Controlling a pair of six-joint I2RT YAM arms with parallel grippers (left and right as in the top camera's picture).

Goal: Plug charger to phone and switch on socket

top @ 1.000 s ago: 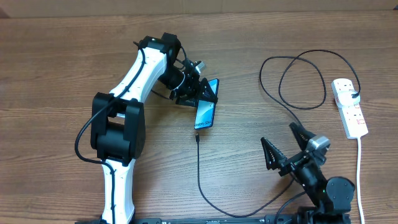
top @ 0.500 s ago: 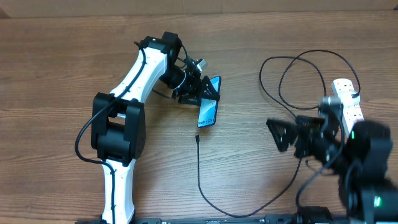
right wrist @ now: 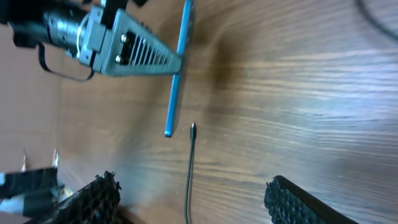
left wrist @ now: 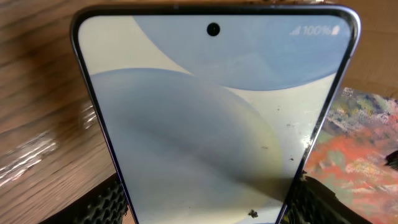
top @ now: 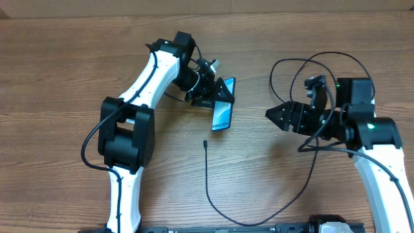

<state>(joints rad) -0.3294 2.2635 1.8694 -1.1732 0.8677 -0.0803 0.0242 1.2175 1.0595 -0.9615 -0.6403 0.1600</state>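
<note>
Bench scene: a brown wood-grain table [top: 58,58] is seen from above, with a pale strip visible beyond its far edge. Since a second ago the phone [top: 221,116] has been carried slightly right and away from the charger [top: 207,181]. The charger's plug tip [top: 204,144] is now left lying apart from the phone's lower end. The right arm has been swung up from the near edge, and the socket is now hidden beneath it. The phone is clamped by its side edges in the left gripper [top: 223,94], lit screen upward and tilted. The left arm is stretched in from the near left. The right gripper [top: 279,117] is pointed left toward the phone, its jaws held wide apart with nothing between them.
</note>
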